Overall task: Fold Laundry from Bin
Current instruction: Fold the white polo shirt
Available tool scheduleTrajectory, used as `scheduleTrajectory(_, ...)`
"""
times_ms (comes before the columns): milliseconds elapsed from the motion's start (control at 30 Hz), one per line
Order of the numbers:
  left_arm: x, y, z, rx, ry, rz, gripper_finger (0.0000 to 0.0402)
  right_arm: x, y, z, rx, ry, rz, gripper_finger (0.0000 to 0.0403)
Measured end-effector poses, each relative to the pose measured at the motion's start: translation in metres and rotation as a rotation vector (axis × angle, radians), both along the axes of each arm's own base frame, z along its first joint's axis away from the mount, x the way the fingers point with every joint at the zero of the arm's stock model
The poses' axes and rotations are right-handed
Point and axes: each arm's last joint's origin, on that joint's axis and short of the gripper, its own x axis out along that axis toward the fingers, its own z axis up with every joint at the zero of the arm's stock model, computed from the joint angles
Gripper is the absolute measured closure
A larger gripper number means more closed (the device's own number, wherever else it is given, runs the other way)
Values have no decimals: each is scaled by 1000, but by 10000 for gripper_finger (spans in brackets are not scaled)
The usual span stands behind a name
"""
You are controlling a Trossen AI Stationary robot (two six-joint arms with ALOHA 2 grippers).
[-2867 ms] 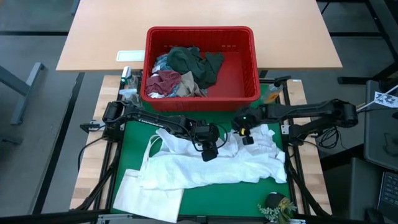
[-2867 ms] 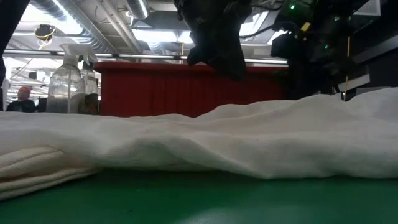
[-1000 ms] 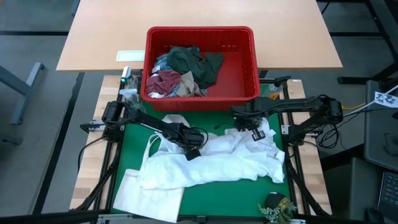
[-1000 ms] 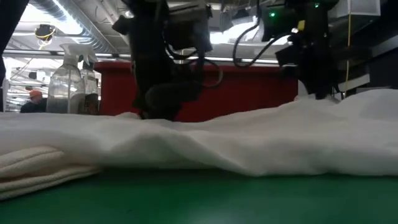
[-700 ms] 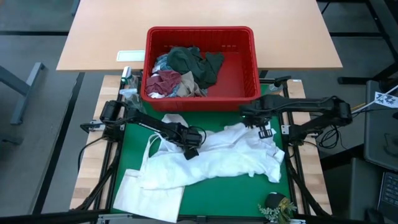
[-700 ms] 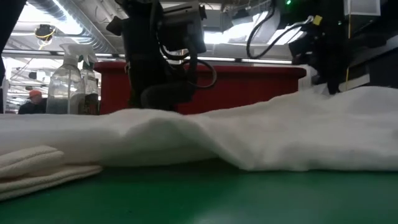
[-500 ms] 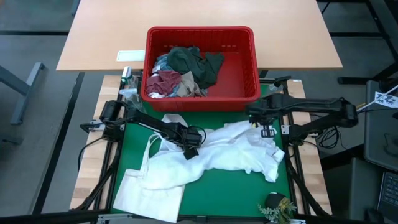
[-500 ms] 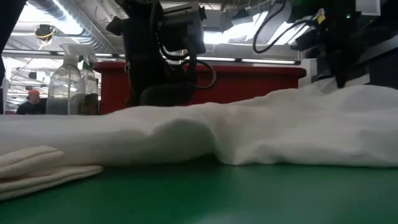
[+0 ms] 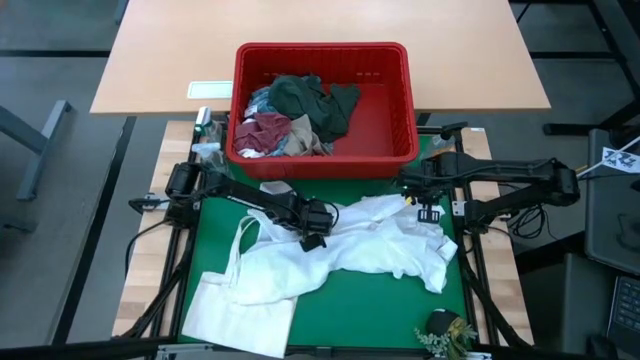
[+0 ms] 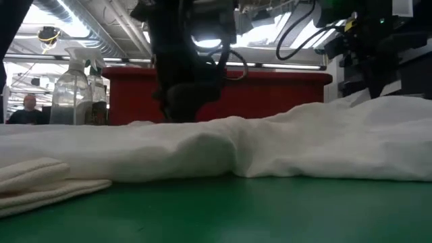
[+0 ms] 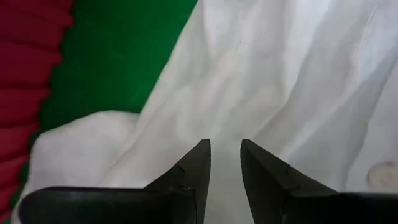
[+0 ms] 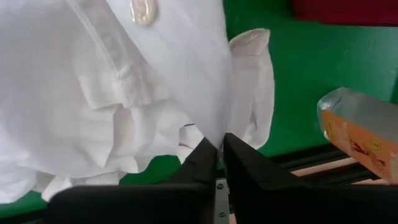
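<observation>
Crumpled white cotton shirt [image 9: 370, 245] lies spread on the green mat [image 9: 380, 310], in front of the red slotted plastic bin [image 9: 400, 120], long axis left-right. Left gripper [image 9: 314, 240] sits slightly spread over its left-middle; right gripper [image 9: 424, 212] pinches its right edge, nearer the bin.

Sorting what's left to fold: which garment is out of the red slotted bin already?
The white shirt, spread on the green mat between both grippers; the dark green and maroon pieces remain piled in the bin.
</observation>
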Motion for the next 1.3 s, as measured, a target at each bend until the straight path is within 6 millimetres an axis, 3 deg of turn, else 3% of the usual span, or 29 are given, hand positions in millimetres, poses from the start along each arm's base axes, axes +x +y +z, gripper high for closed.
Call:
scheduleTrajectory(333, 13, -9, 45, -48, -5, -70, 318, -1, -2, 0, -70, 15, -4, 276)
scheduleTrajectory(533, 14, -25, 61, -170, -2, -127, 318, -11, -2, 4, -114, 88, -12, 273)
scheduleTrajectory(667, 11, -44, 63, -312, 18, -187, 318, -15, 4, 13, 49, -6, -74, 277)
scheduleTrajectory(833, 3, -76, 63, -424, 37, -228, 318, -14, 23, 24, 229, -206, 15, 278)
scheduleTrajectory(1067, -6, -117, 61, -334, -26, -172, 318, 2, 64, 31, 322, -400, 172, 278)
scheduleTrajectory(1200, -10, -137, 55, -286, -56, -135, 318, 7, 89, 24, 311, -377, 228, 278)
scheduleTrajectory(1300, -12, -150, 48, -259, -69, -131, 318, 10, 104, 6, 260, -338, 232, 278)
